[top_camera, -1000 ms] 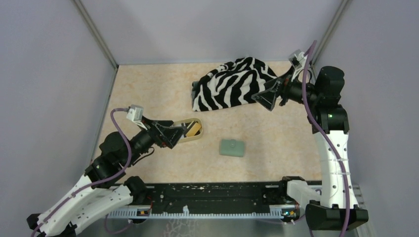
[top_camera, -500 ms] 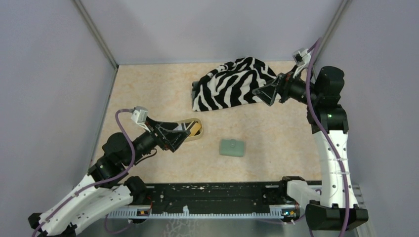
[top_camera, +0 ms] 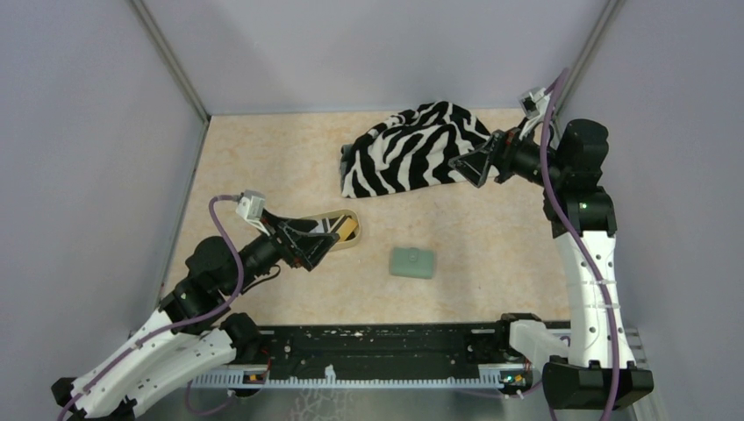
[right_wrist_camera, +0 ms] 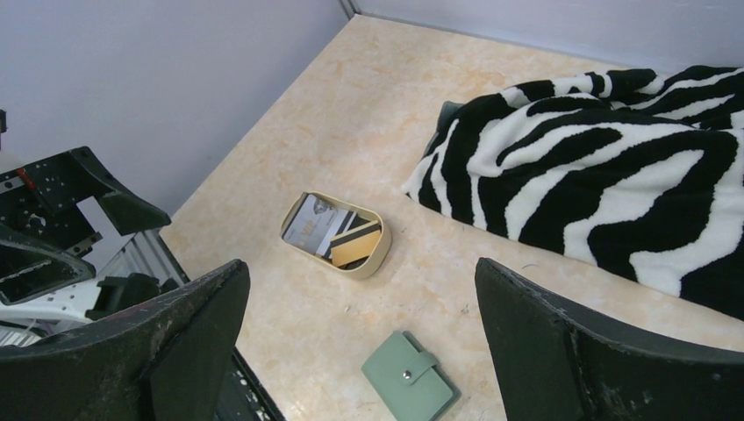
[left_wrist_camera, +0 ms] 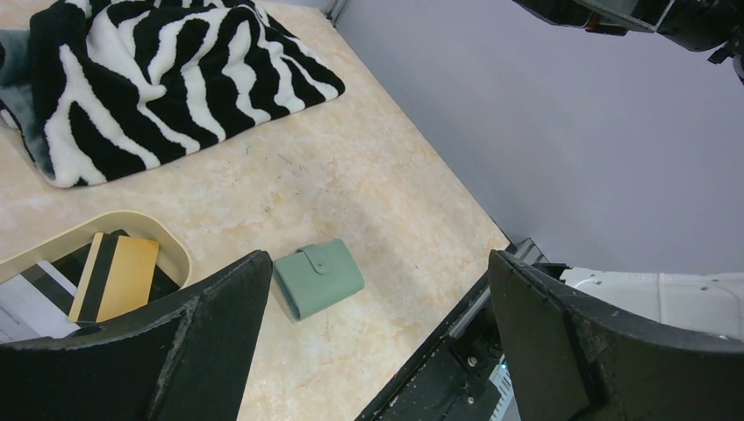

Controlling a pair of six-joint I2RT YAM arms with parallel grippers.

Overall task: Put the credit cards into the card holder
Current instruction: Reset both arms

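1. Credit cards [top_camera: 344,230] are lying unheld, because the left gripper [top_camera: 321,246] is hanging with its jaws spread wide and nothing between them.
2. Its fingers [left_wrist_camera: 211,324] are hovering over one end of the tan oval tray [right_wrist_camera: 354,268], well above it and not touching it.
3. The cards are sitting inside that tray in a loose overlapping pile, with a yellow-orange one bearing a dark stripe lying beside darker and paler ones.
4. The card holder [top_camera: 412,262] is resting flat on the table [top_camera: 263,158], just to the right of the tray and apart from it, folded shut with its snap tab fastened.
5. The right gripper [top_camera: 465,173] is hanging in the air on the far right side, its jaws likewise parted and empty, well apart from both tray and card holder.
6. The zebra-striped cloth [top_camera: 412,149] is lying crumpled at the far side of the table, partly under the right gripper in the top view.
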